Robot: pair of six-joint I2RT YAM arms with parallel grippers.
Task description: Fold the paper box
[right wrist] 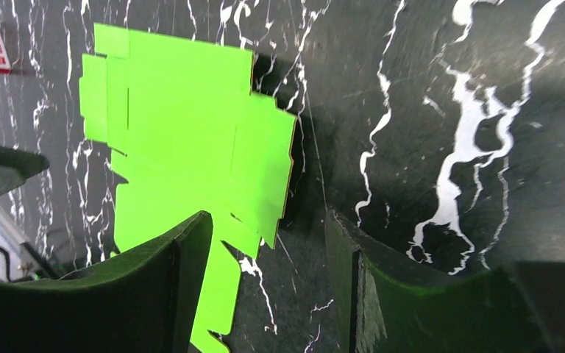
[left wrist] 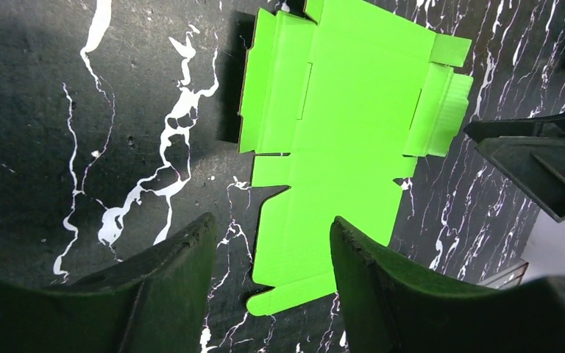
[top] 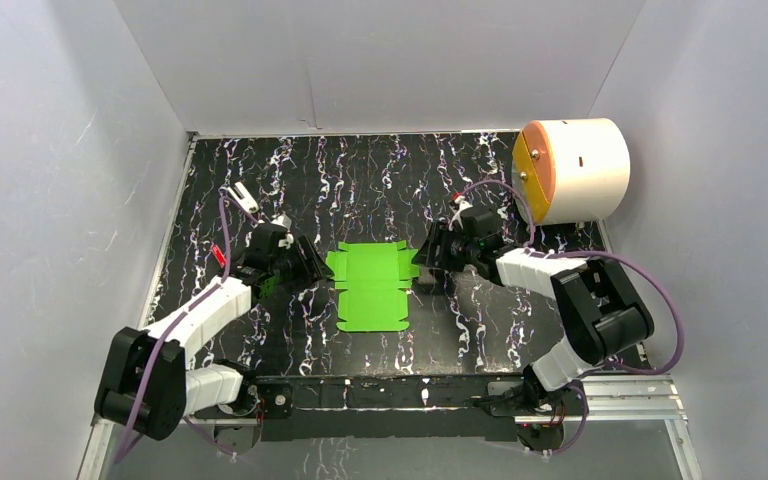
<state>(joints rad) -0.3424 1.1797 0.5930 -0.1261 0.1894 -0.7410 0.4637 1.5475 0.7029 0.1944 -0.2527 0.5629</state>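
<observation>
Open claws are flanking the unfolded paper box
The bright green sheet is lying flat near the middle of the black marbled bench, its side flaps lifting slightly; the left claw is sitting just beside its left edge, the right claw just beside its right edge, both spread wide and gripping nothing.
</observation>
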